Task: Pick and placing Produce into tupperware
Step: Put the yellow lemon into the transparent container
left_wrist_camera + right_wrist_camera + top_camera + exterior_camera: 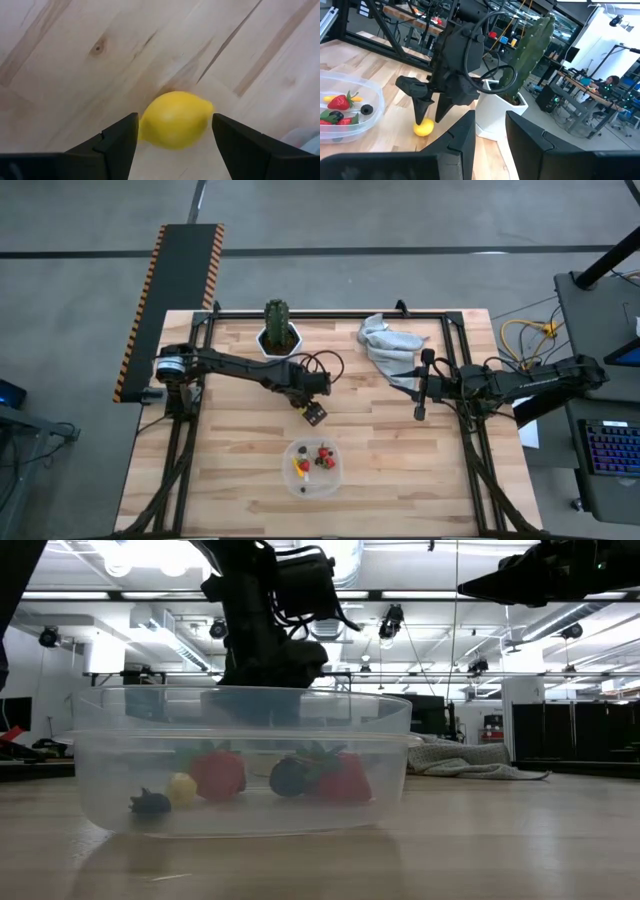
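A yellow lemon [175, 119] lies on the wooden table just beyond the far side of the clear tupperware [312, 467]. My left gripper [175, 145] points steeply down over it, open, with one finger on either side of the lemon; the right wrist view shows the lemon [423, 128] on the wood at the fingertips of the left gripper [430, 117]. The tupperware [240, 770] holds red strawberries [220, 772], a small yellow piece [181, 787] and dark berries [150, 803]. My right gripper [490, 135] hovers level at the table's right, open and empty.
A tall green cactus in a white pot [278, 332] stands at the far edge, close behind my left arm. A crumpled grey cloth [388, 345] lies at the far right, by my right arm. Bare wood lies on both sides of the tupperware.
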You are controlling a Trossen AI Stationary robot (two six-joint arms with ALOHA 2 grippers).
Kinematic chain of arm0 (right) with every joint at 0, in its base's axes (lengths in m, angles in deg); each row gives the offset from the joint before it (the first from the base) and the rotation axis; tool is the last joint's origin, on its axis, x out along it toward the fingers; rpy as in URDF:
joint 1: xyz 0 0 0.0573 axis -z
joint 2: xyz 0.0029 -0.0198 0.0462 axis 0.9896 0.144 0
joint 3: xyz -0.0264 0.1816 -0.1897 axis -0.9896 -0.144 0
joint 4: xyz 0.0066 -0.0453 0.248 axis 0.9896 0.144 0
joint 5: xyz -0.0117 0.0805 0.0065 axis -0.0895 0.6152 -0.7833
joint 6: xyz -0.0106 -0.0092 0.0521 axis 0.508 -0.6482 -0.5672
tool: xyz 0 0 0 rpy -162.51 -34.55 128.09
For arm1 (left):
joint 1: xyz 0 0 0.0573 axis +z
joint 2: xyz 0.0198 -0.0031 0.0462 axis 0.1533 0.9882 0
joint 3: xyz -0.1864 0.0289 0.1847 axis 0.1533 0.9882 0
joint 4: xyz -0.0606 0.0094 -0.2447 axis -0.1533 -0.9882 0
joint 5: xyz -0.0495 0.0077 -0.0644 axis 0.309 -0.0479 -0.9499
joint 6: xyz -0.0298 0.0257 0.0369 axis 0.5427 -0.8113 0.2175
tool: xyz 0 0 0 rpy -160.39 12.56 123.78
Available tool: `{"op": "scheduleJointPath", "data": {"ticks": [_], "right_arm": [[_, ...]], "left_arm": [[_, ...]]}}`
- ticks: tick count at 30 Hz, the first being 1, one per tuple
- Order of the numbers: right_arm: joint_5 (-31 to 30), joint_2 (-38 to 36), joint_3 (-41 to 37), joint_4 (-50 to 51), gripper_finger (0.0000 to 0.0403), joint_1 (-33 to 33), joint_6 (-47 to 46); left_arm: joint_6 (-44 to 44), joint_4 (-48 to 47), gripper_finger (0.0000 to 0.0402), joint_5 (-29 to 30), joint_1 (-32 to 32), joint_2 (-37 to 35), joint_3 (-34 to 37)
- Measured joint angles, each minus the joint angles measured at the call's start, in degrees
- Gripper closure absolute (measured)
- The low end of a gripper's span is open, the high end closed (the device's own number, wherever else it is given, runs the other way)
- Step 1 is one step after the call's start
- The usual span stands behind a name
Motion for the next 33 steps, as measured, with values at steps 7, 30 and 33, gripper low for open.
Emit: {"op": "scheduleJointPath", "data": {"ticks": [7,30,33], "right_arm": [[0.00,0.00,0.00,0.00,0.0303,0.00,0.00],[0.00,0.00,0.00,0.00,0.0303,0.02,0.02],[0.00,0.00,0.00,-0.01,0.0303,0.01,0.19]], "left_arm": [[-1.68,-0.21,0.0162,-0.22,-0.17,0.04,0.09],[-0.03,0.47,0.0162,-0.79,-0.17,0.04,1.58],[0.07,2.20,0.0162,-1.29,-0.17,0.04,3.62]]}}
